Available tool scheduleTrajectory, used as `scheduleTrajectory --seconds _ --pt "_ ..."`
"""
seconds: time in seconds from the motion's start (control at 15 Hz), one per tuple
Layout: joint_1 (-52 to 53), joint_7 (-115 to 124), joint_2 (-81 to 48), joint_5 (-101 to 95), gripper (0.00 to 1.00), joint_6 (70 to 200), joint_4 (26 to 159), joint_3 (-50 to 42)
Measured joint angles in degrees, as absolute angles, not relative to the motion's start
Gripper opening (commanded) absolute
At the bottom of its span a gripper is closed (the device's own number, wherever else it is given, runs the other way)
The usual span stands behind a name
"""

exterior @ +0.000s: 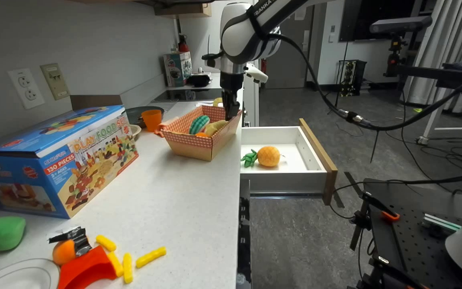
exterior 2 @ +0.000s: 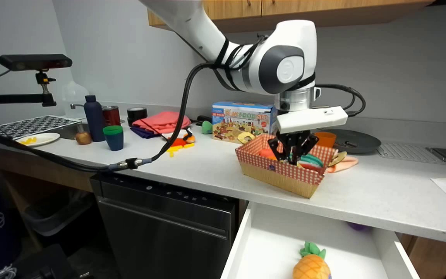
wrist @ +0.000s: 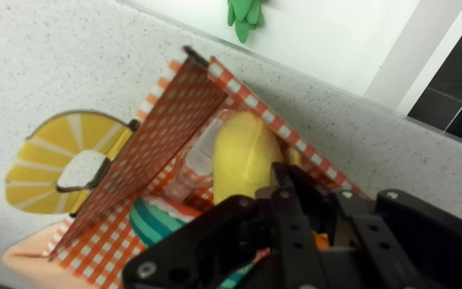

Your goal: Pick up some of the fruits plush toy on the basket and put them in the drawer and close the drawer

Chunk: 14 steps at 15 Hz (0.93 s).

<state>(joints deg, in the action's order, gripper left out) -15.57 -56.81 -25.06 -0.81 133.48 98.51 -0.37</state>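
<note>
"Pointing downward, the pincer (exterior 2: pixel 293 158) hangs over the basket (exterior 2: pixel 277 180), doesn't it?"

"Yes, close to the wall nearest the drawer (exterior 2: pixel 275 242). How deep the tips reach, I can't tell."

"Is it gripping something?"

"Can't say. In the wrist view its two fingers (wrist: pixel 295 237) stand close together, with an orange scrap (wrist: pixel 321 240) showing between them, but the tips are dark and blurred. Whether there's anything in their grip, I can't tell."

"What's in the basket, then?"

"A yellow toy (wrist: pixel 241 156) lies right beside the pincer, on its left in the wrist view; whether they touch, I can't make out. A striped green-and-red plush toy (wrist: pixel 155 222) is in there too, a little farther from the tips."

"And the pineapple plush toy (exterior: pixel 269 156)?"

"Well below the pincer, lying in the drawer, which stands open under the edge of the counter (exterior: pixel 179 204). A purple thing (exterior 2: pixel 358 226), partly hidden, is there as well."

"Anything else around the pincer?"

"Just outside the basket, past the yellow toy, is a yellow ring-shaped piece (wrist: pixel 38 164). An orange cup (exterior: pixel 152 120) stands beyond the basket, and the play food box (exterior: pixel 94 162) is well apart from the pincer."
</note>
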Motion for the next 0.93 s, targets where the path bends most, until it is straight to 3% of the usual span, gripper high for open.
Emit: scheduleTrajectory --seconds 0.07,0.2,0.4,0.47,0.53,0.93 --pt "-15.6 -56.8 -24.1 -0.8 0.13 133.5 98.8 -0.4" --pt "-15.6 -56.8 -23.5 -0.8 0.3 133.5 98.9 -0.4" --pt "-15.6 -56.8 -24.2 -0.8 0.33 133.5 98.9 -0.4" --pt "-15.6 -56.8 -24.3 -0.8 0.58 133.5 98.9 -0.4" --pt "-15.6 -56.8 -24.3 -0.8 0.59 133.5 98.9 -0.4" --pt "-15.5 -56.5 -25.0 -0.8 1.0 134.0 98.2 -0.5"
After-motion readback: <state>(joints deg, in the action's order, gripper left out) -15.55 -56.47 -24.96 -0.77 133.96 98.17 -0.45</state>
